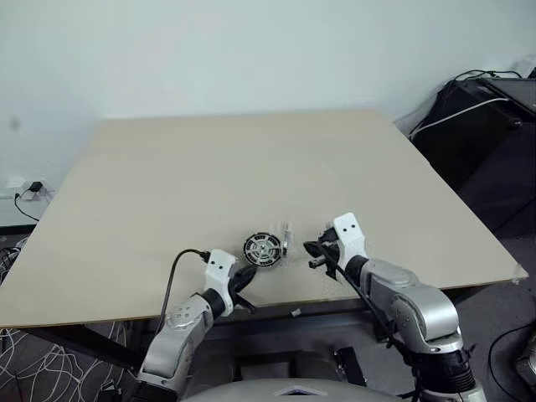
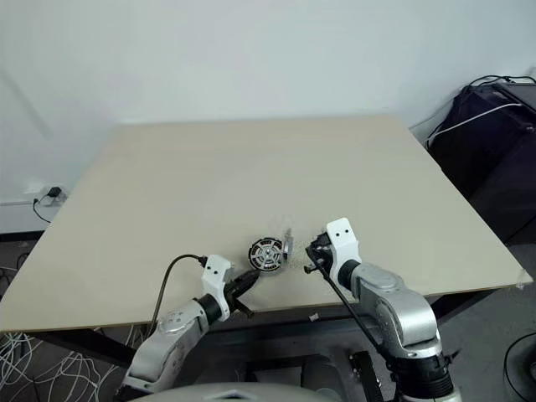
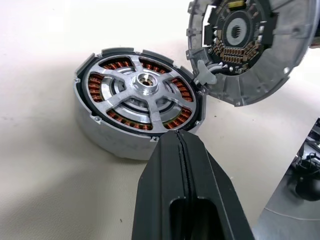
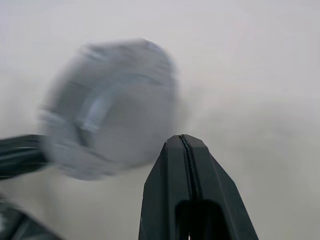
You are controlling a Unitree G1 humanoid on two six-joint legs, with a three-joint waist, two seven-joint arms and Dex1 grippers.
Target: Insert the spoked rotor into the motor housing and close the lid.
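Note:
The motor housing (image 3: 100, 135) lies flat near the table's front edge, also seen as a small disc in the head view (image 1: 263, 249). The spoked rotor (image 3: 145, 92) sits inside it, with copper windings showing between the silver spokes. The lid (image 3: 260, 75) stands tilted on edge against the housing's right side, its inner face with a round circuit board turned toward the housing. My left gripper (image 3: 180, 136) is shut and empty, its tip just short of the housing's near wall. My right gripper (image 1: 314, 249) is shut and empty, just right of the lid (image 4: 110, 110), apart from it.
The pale wooden table (image 1: 251, 167) stretches far behind the parts. Its front edge runs just under both grippers. Black bags and cables (image 1: 486, 117) sit off the table's right side, and a socket with wires (image 1: 29, 191) is low on the wall at the left.

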